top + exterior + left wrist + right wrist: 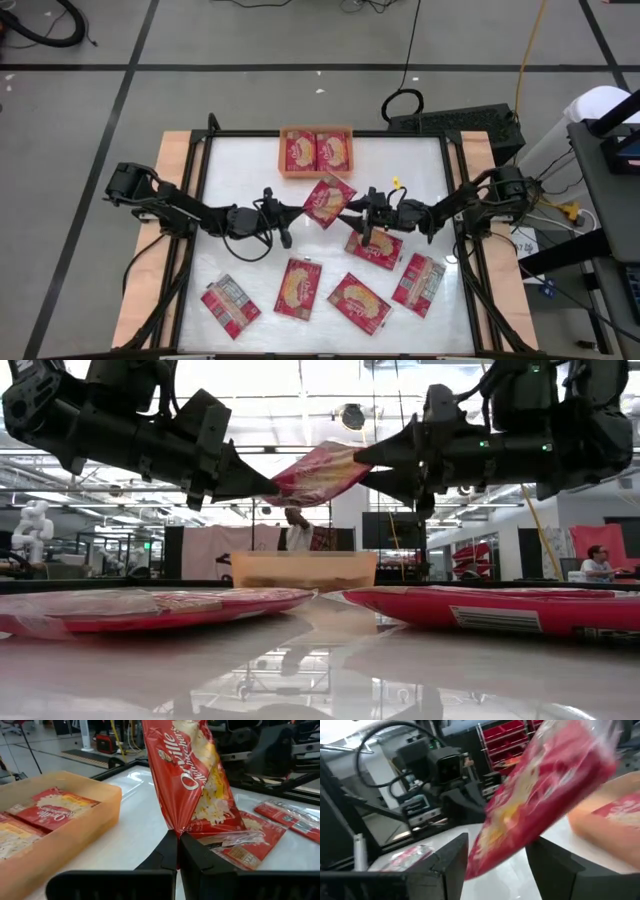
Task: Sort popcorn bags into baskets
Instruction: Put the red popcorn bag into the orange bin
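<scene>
The left gripper [177, 851] is pinching one end seam of a popcorn bag [328, 201], its fingers pressed together on the crimped edge. The right gripper [495, 857] is standing spread wide around the opposite end of that bag, its fingers apart with the packet passing between them, apparently not clamping it. The bag is hanging in the air between the two arms, above the middle of the table [250, 160] and just short of the orange basket [316, 153], which is sitting at the far edge with two packets lying in it. The held bag is sagging and twisting, so it looks light, soft and slick; a seam or corner seems the best hold. Five other bags [299, 288] are lying along the near side.
</scene>
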Robot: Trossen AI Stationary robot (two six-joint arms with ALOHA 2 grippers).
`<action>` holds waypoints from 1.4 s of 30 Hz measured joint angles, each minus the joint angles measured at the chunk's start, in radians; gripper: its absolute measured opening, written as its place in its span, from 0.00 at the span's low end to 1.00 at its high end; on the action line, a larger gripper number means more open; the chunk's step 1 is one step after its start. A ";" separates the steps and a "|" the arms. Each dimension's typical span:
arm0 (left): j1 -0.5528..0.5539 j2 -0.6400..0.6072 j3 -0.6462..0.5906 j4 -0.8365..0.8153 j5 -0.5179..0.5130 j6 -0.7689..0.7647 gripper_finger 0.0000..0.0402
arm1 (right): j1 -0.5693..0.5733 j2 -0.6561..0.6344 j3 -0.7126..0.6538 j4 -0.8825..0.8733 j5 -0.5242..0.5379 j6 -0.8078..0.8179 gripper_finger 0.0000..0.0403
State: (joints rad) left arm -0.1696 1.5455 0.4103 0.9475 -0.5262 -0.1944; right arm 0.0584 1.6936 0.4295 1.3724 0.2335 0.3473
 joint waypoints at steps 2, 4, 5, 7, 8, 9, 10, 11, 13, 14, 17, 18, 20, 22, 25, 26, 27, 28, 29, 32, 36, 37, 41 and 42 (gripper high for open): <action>0.000 0.000 0.000 0.000 0.001 0.000 0.01 | -0.016 0.000 0.009 -0.007 -0.010 -0.023 0.44; 0.000 0.000 0.000 0.000 0.001 0.001 0.01 | -0.034 0.000 0.024 -0.016 -0.044 -0.039 0.40; 0.000 0.000 0.000 0.000 0.001 0.000 0.01 | -0.042 0.000 0.032 -0.016 -0.066 -0.047 0.37; 0.000 0.000 0.000 0.002 0.001 0.000 0.01 | -0.054 0.000 0.049 -0.018 -0.111 -0.059 0.30; 0.000 0.000 0.000 0.002 0.001 0.001 0.01 | -0.059 0.000 0.057 -0.018 -0.128 -0.068 0.26; 0.000 0.000 0.000 0.002 0.000 0.001 0.01 | -0.060 0.000 0.062 -0.019 -0.133 -0.079 0.22; 0.000 0.000 0.000 0.002 0.000 0.001 0.01 | -0.061 0.000 0.066 -0.020 -0.133 -0.093 0.18; 0.000 0.000 0.000 0.002 0.000 -0.002 0.01 | -0.061 0.000 0.067 -0.021 -0.132 -0.108 0.14; 0.000 0.000 0.000 -0.002 0.000 -0.009 0.02 | -0.061 0.000 0.067 -0.025 -0.129 -0.132 0.06; 0.000 0.000 0.000 -0.006 0.001 -0.013 0.03 | -0.064 0.000 0.067 -0.030 -0.130 -0.138 0.04; 0.000 0.000 0.000 -0.018 0.030 -0.048 0.11 | -0.072 0.000 0.067 -0.056 -0.133 -0.151 0.04; 0.000 -0.001 0.000 -0.018 0.033 -0.060 0.14 | -0.076 0.000 0.068 -0.065 -0.134 -0.152 0.05; -0.003 -0.013 0.000 -0.019 0.035 -0.077 0.23 | -0.085 0.000 0.068 -0.084 -0.136 -0.156 0.07; -0.009 -0.037 0.000 -0.019 0.035 -0.089 0.33 | -0.091 0.000 0.068 -0.088 -0.139 -0.165 0.08; -0.010 -0.097 0.000 -0.035 0.036 -0.100 0.46 | -0.097 0.000 0.068 -0.085 -0.177 -0.194 0.06; -0.010 -0.122 0.001 -0.046 0.037 -0.103 0.50 | -0.100 0.000 0.068 -0.088 -0.201 -0.204 0.05; -0.010 -0.148 0.001 -0.057 0.037 -0.104 0.53 | -0.104 0.000 0.068 -0.090 -0.226 -0.210 0.04; -0.010 -0.171 0.001 -0.062 0.037 -0.105 0.57 | -0.107 0.000 0.068 -0.089 -0.248 -0.211 0.04; -0.008 -0.193 0.001 -0.067 0.037 -0.104 0.60 | -0.112 0.000 0.068 -0.088 -0.272 -0.211 0.03; 0.003 -0.254 0.001 -0.088 0.050 -0.096 0.66 | -0.123 0.000 0.068 -0.090 -0.318 -0.197 0.03; 0.061 -0.285 0.002 -0.110 0.206 -0.138 0.69 | -0.137 0.000 0.093 -0.119 -0.404 -0.149 0.04; 0.080 -0.285 0.005 -0.120 0.258 -0.160 0.69 | -0.139 -0.001 0.110 -0.157 -0.437 -0.148 0.04; 0.138 -0.282 0.065 -0.258 0.407 -0.202 0.66 | -0.136 -0.001 0.200 -0.378 -0.478 -0.167 0.05; 0.143 -0.282 0.088 -0.325 0.424 -0.201 0.65 | -0.135 -0.001 0.223 -0.429 -0.477 -0.177 0.05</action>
State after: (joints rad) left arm -0.0264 1.2636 0.4985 0.6228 -0.1021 -0.3955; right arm -0.0765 1.6924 0.6525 0.9436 -0.2436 0.1700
